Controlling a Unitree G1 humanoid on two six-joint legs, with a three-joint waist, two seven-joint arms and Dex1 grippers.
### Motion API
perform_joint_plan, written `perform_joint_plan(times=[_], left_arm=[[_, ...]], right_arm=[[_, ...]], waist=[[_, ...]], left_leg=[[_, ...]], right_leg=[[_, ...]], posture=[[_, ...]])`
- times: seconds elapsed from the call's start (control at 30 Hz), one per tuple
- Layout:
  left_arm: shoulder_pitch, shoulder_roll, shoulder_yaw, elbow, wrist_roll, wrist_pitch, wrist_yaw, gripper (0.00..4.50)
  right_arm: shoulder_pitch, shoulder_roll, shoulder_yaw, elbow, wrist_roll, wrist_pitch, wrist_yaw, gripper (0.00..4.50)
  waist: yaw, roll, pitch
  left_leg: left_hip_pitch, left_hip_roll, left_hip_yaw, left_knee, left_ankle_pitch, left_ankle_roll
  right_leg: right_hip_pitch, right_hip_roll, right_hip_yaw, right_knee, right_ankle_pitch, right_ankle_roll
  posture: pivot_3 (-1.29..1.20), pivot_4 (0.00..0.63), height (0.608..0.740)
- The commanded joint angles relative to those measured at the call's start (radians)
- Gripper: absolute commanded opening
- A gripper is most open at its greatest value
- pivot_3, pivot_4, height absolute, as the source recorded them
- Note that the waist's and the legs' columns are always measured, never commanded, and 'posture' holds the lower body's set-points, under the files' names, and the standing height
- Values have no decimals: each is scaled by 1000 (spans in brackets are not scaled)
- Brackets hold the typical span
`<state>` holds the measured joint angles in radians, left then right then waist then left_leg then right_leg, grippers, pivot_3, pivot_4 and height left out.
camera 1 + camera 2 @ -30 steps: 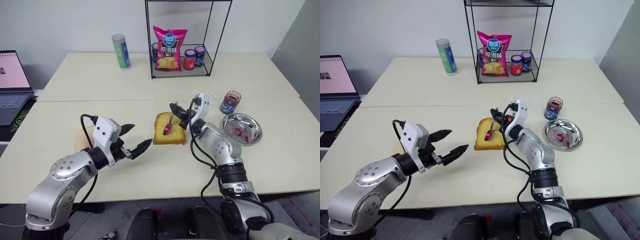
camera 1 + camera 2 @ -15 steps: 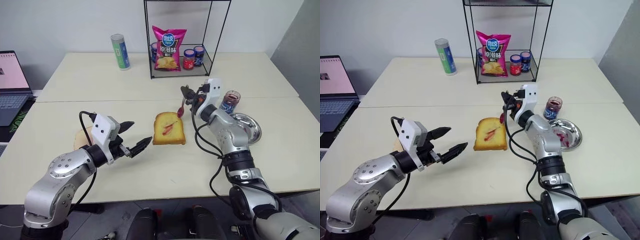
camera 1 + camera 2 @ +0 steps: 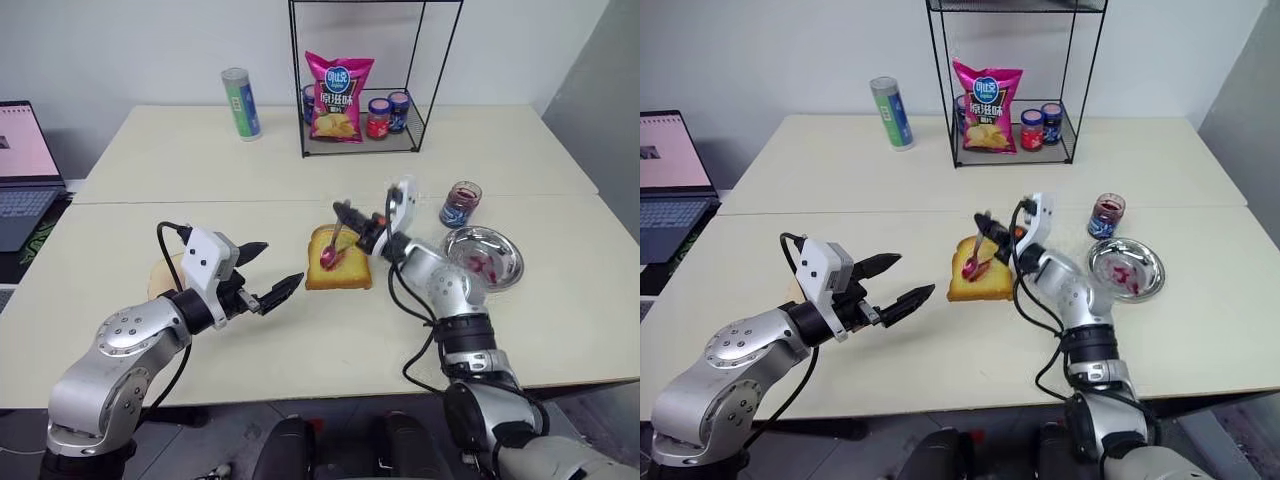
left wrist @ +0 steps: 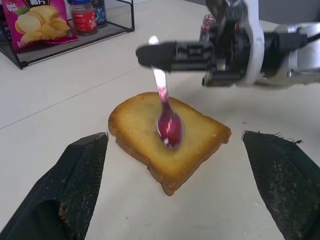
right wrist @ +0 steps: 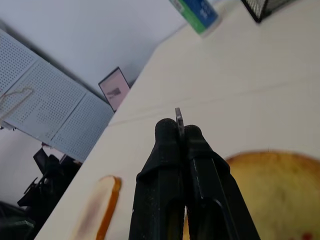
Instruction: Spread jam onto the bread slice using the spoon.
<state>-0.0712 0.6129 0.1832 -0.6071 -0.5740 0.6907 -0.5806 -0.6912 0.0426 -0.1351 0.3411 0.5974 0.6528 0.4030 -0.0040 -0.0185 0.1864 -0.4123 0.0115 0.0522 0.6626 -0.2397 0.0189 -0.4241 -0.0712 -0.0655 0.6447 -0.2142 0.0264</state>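
The right gripper (image 3: 345,213) has its fingers clenched on the handle of the spoon (image 4: 166,116), which hangs steeply down so its jam-coated bowl sits on the middle of the bread slice (image 4: 170,140) at the counter's (image 3: 300,350) centre. The left gripper (image 3: 272,272), fingers released and empty, hovers nearer and to the left, well apart.

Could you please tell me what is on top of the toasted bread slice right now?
The spoon, its bowl loaded with jam, rests on the bread slice, held by the right gripper. The bowl covers whatever lies beneath it.
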Motion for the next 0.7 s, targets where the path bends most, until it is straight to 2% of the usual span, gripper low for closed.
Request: perform_joint_plan(times=[0.03, 0.43, 0.6, 0.7], left_arm=[[-2, 11, 12, -21, -11, -8, -2, 4500], [-29, 7, -8, -11, -11, -7, -3, 4500], [-38, 8, -11, -5, -10, -9, -3, 4500], [-28, 12, -5, -8, -13, -9, -6, 4500]], right_arm=[[-20, -9, 23, 60, -60, -87, 31, 71], [-277, -96, -56, 509, -213, -510, -36, 71], [-331, -95, -103, 529, -166, -507, -6, 71], [-303, -76, -127, 411, -67, -368, 69, 71]], waist=[[0, 0, 0], [1, 0, 0], [-1, 0, 0], [-1, 0, 0]], left_leg=[[0, 0, 0, 0, 0, 0], [0, -1, 0, 0, 0, 0], [0, 0, 0, 0, 0, 0], [0, 0, 0, 0, 0, 0]], right_leg=[[0, 0, 0, 0, -1, 1], [0, 0, 0, -1, 0, 0], [0, 0, 0, 0, 0, 0], [0, 0, 0, 0, 0, 0]], posture=[[0, 150, 740], [0, 150, 740], [0, 150, 740], [0, 150, 740]])
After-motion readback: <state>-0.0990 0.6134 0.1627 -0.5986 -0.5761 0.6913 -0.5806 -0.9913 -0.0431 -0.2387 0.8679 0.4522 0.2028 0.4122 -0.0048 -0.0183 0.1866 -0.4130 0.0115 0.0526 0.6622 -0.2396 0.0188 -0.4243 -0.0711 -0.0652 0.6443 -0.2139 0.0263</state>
